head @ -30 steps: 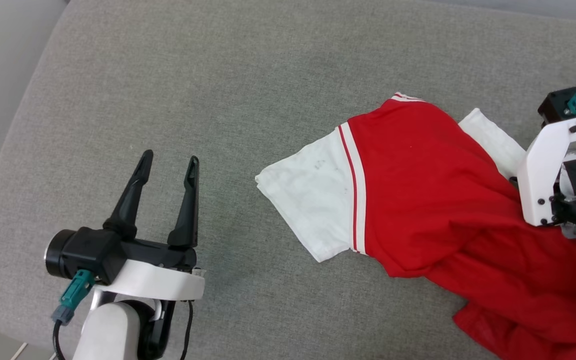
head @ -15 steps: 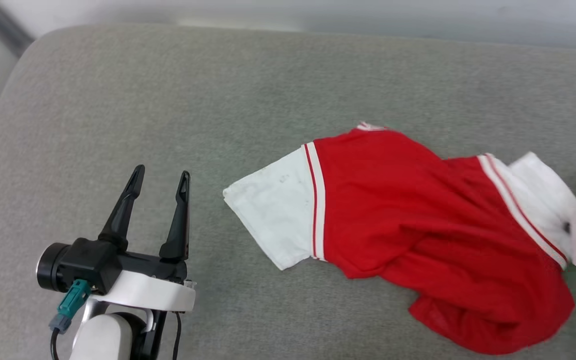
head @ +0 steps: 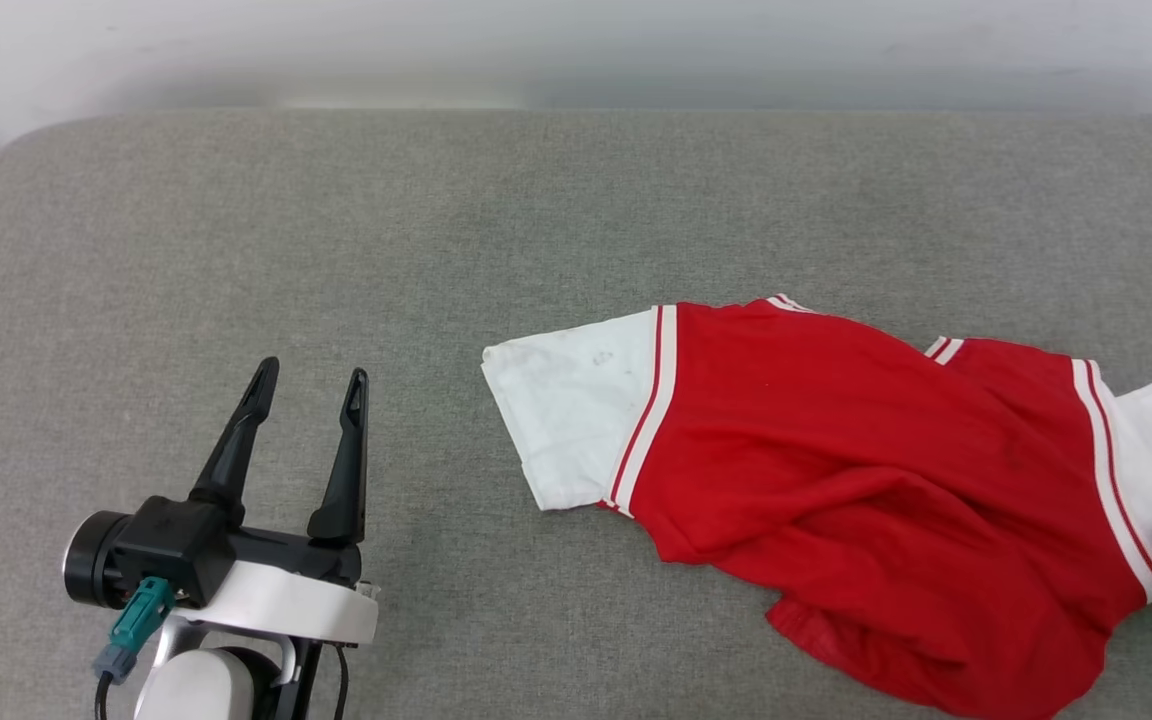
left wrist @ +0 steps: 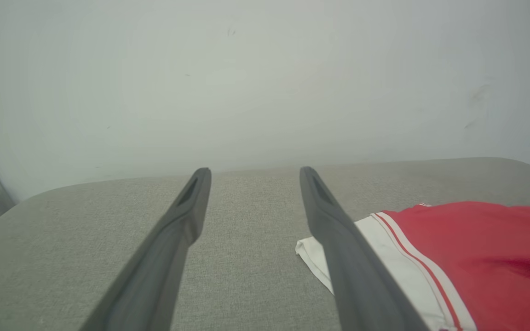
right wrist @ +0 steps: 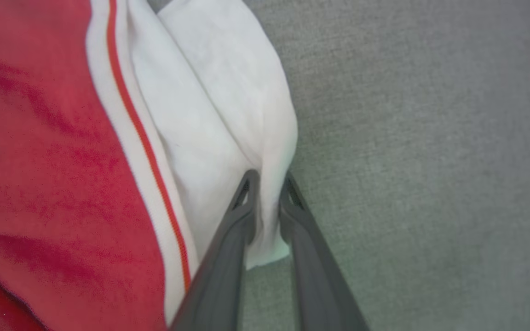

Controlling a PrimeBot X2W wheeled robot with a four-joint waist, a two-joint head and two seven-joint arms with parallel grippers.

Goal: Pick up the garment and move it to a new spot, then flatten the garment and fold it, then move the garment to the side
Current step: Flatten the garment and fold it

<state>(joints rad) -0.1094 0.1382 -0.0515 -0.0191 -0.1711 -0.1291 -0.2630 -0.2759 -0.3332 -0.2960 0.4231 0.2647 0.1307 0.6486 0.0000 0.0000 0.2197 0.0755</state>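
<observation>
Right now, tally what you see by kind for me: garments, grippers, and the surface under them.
Garment: 1, the red jersey with white sleeves.
Grippers: 2, the left gripper open and apart from the cloth, the right gripper shut on the jersey's sleeve.
Surface: 1, the grey padded surface.
Total: 4.

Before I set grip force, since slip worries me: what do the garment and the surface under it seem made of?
Garment: thin matte knit, likely jersey; it drapes in folds and bunches in the right gripper. Surface: grey woven upholstery, perhaps padded; visible weave, rounded corners.
</observation>
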